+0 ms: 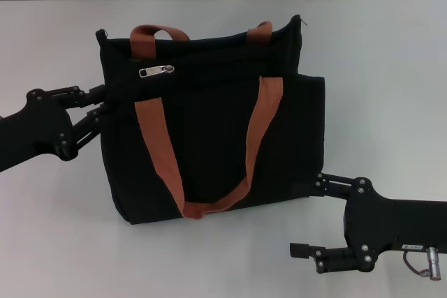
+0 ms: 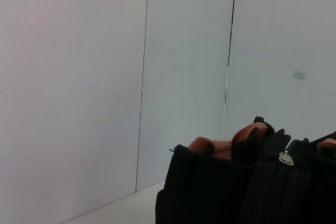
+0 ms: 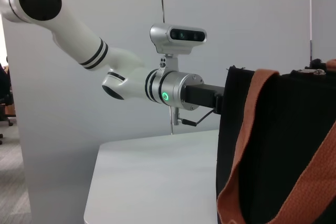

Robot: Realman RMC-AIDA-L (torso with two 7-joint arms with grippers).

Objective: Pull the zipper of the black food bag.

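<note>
Head view, zipper (image 1: 156, 70) right of left claw (image 1: 98, 106)

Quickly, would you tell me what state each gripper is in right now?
Left gripper: fingers against the black food bag, grip cannot be told.
Right gripper: open, holding nothing.

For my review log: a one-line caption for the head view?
Left end effector at the black food bag side, zipper untouched, right end effector apart.

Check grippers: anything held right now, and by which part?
Left gripper is at the black food bag's left side edge; an actual grip cannot be told. Right gripper is open, holding nothing.
</note>
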